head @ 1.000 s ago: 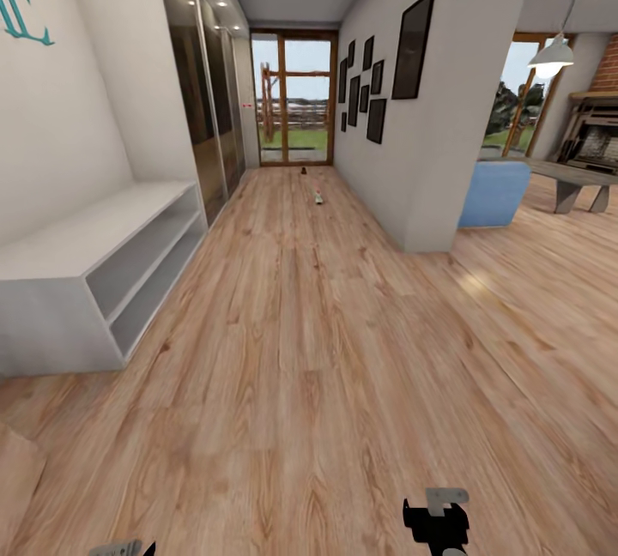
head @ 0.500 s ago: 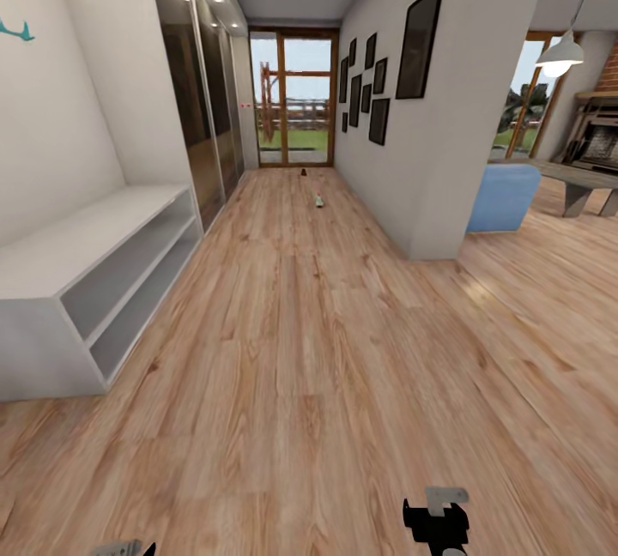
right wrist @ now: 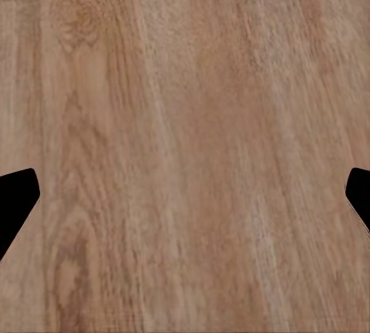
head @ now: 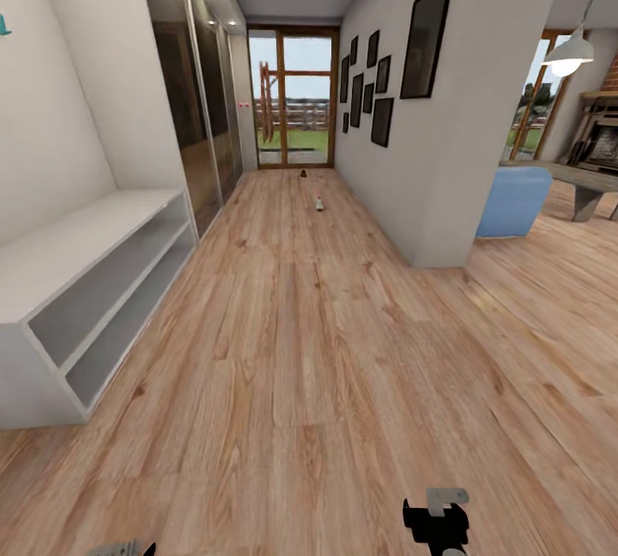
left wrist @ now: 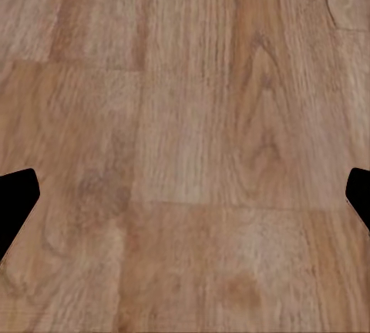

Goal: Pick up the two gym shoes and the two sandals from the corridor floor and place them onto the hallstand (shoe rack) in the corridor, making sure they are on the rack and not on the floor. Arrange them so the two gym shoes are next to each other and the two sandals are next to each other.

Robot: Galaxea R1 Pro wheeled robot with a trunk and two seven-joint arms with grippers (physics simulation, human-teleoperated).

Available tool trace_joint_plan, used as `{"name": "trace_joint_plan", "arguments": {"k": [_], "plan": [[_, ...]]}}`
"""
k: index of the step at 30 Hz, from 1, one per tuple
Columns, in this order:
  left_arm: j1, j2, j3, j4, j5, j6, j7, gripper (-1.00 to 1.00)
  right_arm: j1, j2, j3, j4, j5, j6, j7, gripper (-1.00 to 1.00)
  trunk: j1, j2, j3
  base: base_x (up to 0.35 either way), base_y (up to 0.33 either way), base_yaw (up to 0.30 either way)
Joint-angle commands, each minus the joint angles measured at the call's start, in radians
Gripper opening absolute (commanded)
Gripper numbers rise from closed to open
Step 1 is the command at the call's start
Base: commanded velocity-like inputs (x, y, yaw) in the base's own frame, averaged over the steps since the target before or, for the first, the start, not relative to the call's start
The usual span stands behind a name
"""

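Shoes: small pale gym shoe (head: 318,203) and dark sandal-like speck (head: 303,173) lay far down light wood-plank corridor floor (head: 309,350) | Tools: left tool (left wrist: 185,194), right tool (right wrist: 185,194) spread wide, empty | Handling: judged light, pliable; grip heel collar

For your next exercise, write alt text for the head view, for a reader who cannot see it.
A long corridor floor of light wood planks runs to a glass door, with two small items, too far off to identify, lying near it. A white low shelf unit stands against the left wall, framed pictures hang on the right, and a blue seat shows beyond the corner.
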Motion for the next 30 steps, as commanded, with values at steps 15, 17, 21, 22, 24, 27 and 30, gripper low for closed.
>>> {"name": "trace_joint_plan", "arguments": {"k": [15, 17, 21, 22, 24, 27, 30], "plan": [[-0.001, 0.000, 0.009, 0.001, -0.010, -0.004, -0.004, 1.00, 0.000, 0.000, -0.008, 0.001, 0.010, -0.002, -0.004, 1.00, 0.000, 0.000, -0.001, 0.340, 0.000, 0.000], [-0.001, 0.000, 0.009, 0.001, -0.010, -0.004, -0.004, 1.00, 0.000, 0.000, -0.008, 0.001, 0.010, -0.002, -0.004, 1.00, 0.000, 0.000, -0.001, 0.340, 0.000, 0.000], [-0.001, 0.000, 0.009, 0.001, -0.010, -0.004, -0.004, 1.00, 0.000, 0.000, -0.008, 0.001, 0.010, -0.002, -0.004, 1.00, 0.000, 0.000, -0.001, 0.340, 0.000, 0.000], [-0.001, 0.000, 0.009, 0.001, -0.010, -0.004, -0.004, 1.00, 0.000, 0.000, -0.008, 0.001, 0.010, -0.002, -0.004, 1.00, 0.000, 0.000, -0.001, 0.340, 0.000, 0.000], [-0.001, 0.000, 0.009, 0.001, -0.010, -0.004, -0.004, 1.00, 0.000, 0.000, -0.008, 0.001, 0.010, -0.002, -0.004, 1.00, 0.000, 0.000, -0.001, 0.340, 0.000, 0.000], [-0.001, 0.000, 0.009, 0.001, -0.010, -0.004, -0.004, 1.00, 0.000, 0.000, -0.008, 0.001, 0.010, -0.002, -0.004, 1.00, 0.000, 0.000, -0.001, 0.340, 0.000, 0.000], [-0.001, 0.000, 0.009, 0.001, -0.010, -0.004, -0.004, 1.00, 0.000, 0.000, -0.008, 0.001, 0.010, -0.002, -0.004, 1.00, 0.000, 0.000, -0.001, 0.340, 0.000, 0.000]]}}
